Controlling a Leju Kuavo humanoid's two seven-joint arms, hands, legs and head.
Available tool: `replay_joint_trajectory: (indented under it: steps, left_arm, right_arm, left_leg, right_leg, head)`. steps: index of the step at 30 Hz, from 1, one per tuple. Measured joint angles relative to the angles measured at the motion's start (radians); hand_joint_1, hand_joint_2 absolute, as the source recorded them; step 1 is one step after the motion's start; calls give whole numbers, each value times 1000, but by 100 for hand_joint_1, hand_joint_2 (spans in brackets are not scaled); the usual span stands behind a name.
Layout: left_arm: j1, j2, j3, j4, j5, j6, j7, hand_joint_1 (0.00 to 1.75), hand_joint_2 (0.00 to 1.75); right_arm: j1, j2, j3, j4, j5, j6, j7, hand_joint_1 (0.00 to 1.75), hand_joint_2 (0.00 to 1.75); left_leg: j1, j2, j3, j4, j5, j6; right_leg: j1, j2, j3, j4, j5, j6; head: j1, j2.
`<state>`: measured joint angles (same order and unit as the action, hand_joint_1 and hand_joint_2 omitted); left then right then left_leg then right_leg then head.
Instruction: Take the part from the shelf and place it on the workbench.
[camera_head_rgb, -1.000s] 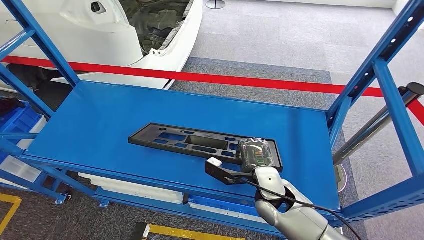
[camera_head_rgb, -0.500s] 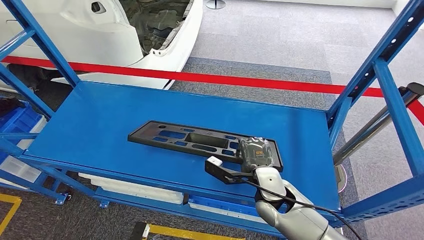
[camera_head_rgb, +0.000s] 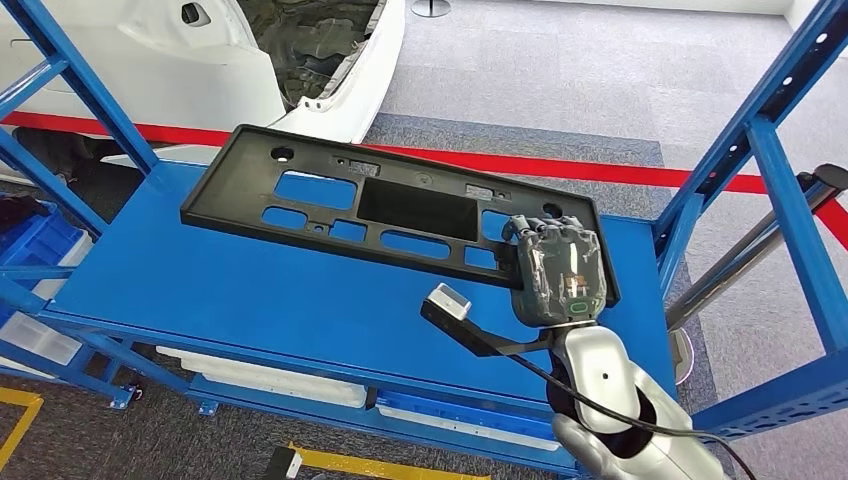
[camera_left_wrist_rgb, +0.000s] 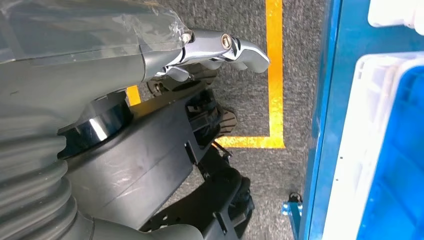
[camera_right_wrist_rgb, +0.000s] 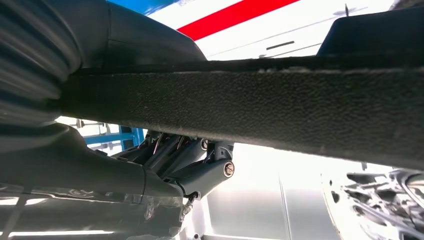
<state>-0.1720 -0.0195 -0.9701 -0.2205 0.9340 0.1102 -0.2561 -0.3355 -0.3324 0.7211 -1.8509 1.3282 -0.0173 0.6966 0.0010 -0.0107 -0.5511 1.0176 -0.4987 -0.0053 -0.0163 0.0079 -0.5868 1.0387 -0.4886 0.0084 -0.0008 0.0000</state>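
The part (camera_head_rgb: 390, 210) is a long flat black plastic panel with several cut-outs. It hangs in the air above the blue shelf (camera_head_rgb: 250, 290), tilted with its face toward me. My right hand (camera_head_rgb: 558, 270) grips its right end, fingers wrapped over the near edge. In the right wrist view the part's rough dark edge (camera_right_wrist_rgb: 260, 107) crosses the picture, with my right hand's fingers (camera_right_wrist_rgb: 200, 170) closed against it. My left hand (camera_left_wrist_rgb: 220, 47) hangs beside my body over the floor, its fingers curled in and holding nothing.
Blue uprights (camera_head_rgb: 770, 150) frame the shelf on both sides. A red barrier tape (camera_head_rgb: 690, 178) runs behind it, with a white car body (camera_head_rgb: 250, 70) beyond. A blue bin (camera_head_rgb: 30, 245) sits at the left. Yellow floor lines (camera_left_wrist_rgb: 274, 75) mark the carpet below.
The part lay flat on the shelf before. My right hand has lifted it clear of the shelf and tipped it up toward me.
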Motion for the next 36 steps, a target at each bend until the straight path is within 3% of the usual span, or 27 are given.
replay_joint_trajectory:
  steps: [20, 23, 27, 36]
  left_arm:
    - [-2, 1, 0, 0, 18, 1, 51, 0, 175]
    - [-3, 4, 0, 0, 17, 0, 58, 0, 175]
    - [-8, 6, 0, 0, 11, 0, 64, 0, 175]
    - [-9, 6, 0, 0, 8, -2, 67, 0, 175]
  right_arm:
    - [16, -22, -14, -108, -66, -25, 0, 175, 175]
    - [17, -23, -15, -113, -78, -28, 0, 175, 175]
    - [17, -24, -16, -119, -87, -33, -1, 175, 175]
    - [25, -26, -16, -120, -106, -25, 0, 175, 175]
  left_leg:
    - [0, 0, -1, 1, -1, 0]
    - [-1, 1, 9, -17, 7, 12]
    - [4, 0, 29, -60, 29, -10]
    - [3, 0, 28, -54, 26, -4]
  right_leg:
    - [-2, 0, 0, -2, 1, 1]
    - [-5, -1, 11, -20, 11, 10]
    - [2, -2, 31, -60, 28, -7]
    - [3, -1, 31, -58, 27, -4]
  head:
    - [0, 0]
    - [-5, 0]
    - [-4, 0]
    - [-1, 0]
